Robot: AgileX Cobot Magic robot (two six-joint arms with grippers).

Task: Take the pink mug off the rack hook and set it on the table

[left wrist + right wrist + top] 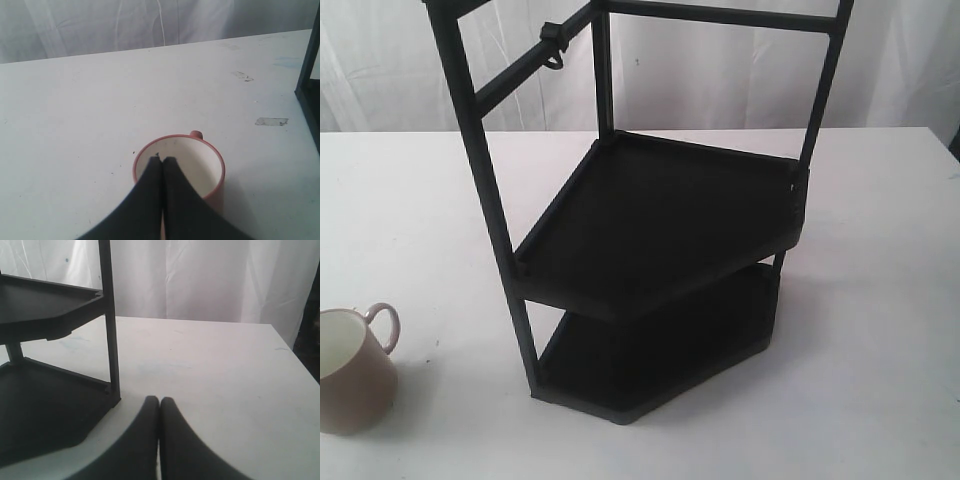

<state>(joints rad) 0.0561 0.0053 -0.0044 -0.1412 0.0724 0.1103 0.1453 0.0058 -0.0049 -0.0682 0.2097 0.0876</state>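
- Pink mug (350, 365) is set upright on the table (880, 330), at the lower left of the exterior view and partly cut off by that view's edge.
- Its loop handle is turned toward the rack (650, 230); the mug is well apart from the rack's base.
- The cream-white inside is seen from above in the left wrist view (202, 167); nothing is seen in it.
- Rack hook (553, 45) is seen bare, clamped high on a slanted bar at the rack's upper left.
- Left jaws are nearly closed with a small gap left; something is most likely held between them. Their tips are seen over the mug's opening. Whether the rim is touched cannot be told.
- Right jaws are closed tight, with nothing gripped, and are seen over bare table just beside a corner of the rack's lower shelf (50, 410).
- Two dark angular shelves are carried by the rack, the upper one above the lower; both are seen bare.
- A small grey mark (271, 121) is seen on the table between the mug and the rack's foot (310, 85).
- A white curtain (720, 80) is hung behind the table.
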